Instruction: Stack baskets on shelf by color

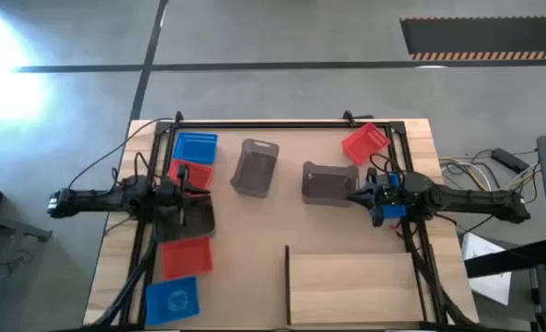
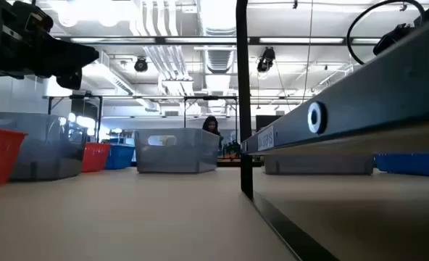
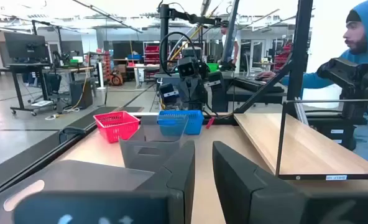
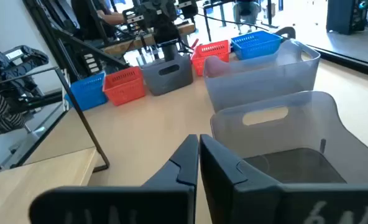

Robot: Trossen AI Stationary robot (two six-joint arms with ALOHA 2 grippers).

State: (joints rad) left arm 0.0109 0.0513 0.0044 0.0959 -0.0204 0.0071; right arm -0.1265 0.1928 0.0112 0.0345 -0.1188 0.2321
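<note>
Several baskets sit on the table. On the left side are a blue one (image 1: 195, 148), a red one (image 1: 192, 173), a dark grey one (image 1: 188, 219), another red (image 1: 187, 255) and another blue (image 1: 172, 298). Two grey baskets (image 1: 255, 168) (image 1: 326, 183) stand mid-table, and a red one (image 1: 365, 143) at the far right. My left gripper (image 1: 184, 197) (image 3: 202, 174) hangs above the dark grey basket with a narrow gap between its fingers. My right gripper (image 1: 354, 195) (image 4: 198, 155) is shut, its tips over the grey basket's right edge. The shelf (image 1: 351, 286) holds no basket.
A blue basket (image 1: 393, 212) lies under my right arm's wrist. A black metal frame (image 1: 282, 122) runs round the table's far and side edges. The shelf's dark upright edge (image 2: 243, 109) stands near mid-table. A person (image 3: 358, 37) sits beyond the table's near right side.
</note>
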